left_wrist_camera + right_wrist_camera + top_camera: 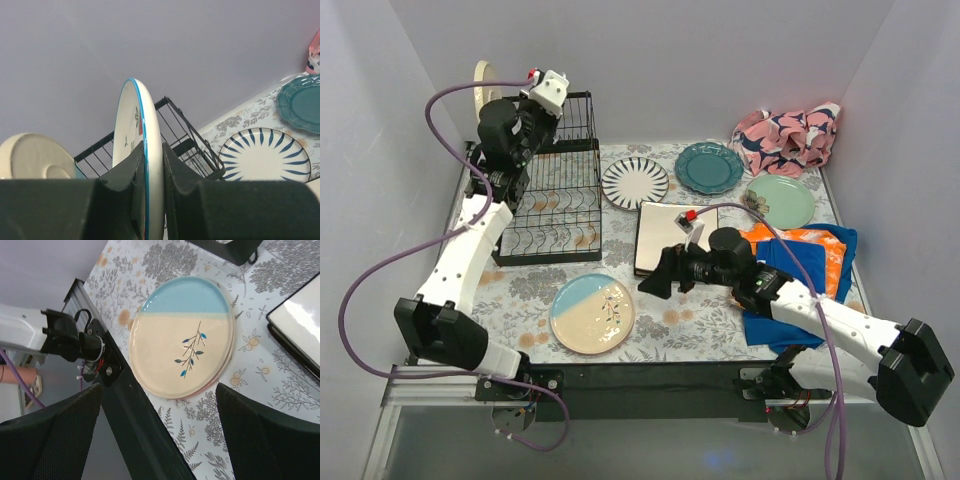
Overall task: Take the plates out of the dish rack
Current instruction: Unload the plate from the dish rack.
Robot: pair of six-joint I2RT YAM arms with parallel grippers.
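My left gripper (152, 150) is shut on the rim of a white plate with a blue edge (131, 115), held upright above the black wire dish rack (185, 135). From above, this gripper (485, 105) is at the rack's (565, 190) far left corner, with a cream plate edge (480, 82) showing beside it. Another cream plate (35, 155) stands to the left. My right gripper (660, 275) is open and empty, well above the table next to the blue-and-cream plate (182, 335). A striped plate (635, 183), a teal plate (709, 167), a pale green plate (779, 201) and a square cream plate (668, 238) lie on the table.
A pink patterned cloth (788, 138) is bunched at the back right. An orange and blue cloth (810, 270) lies under the right arm. The black front rail (135, 430) runs along the front edge of the table. Walls close in the left, back and right.
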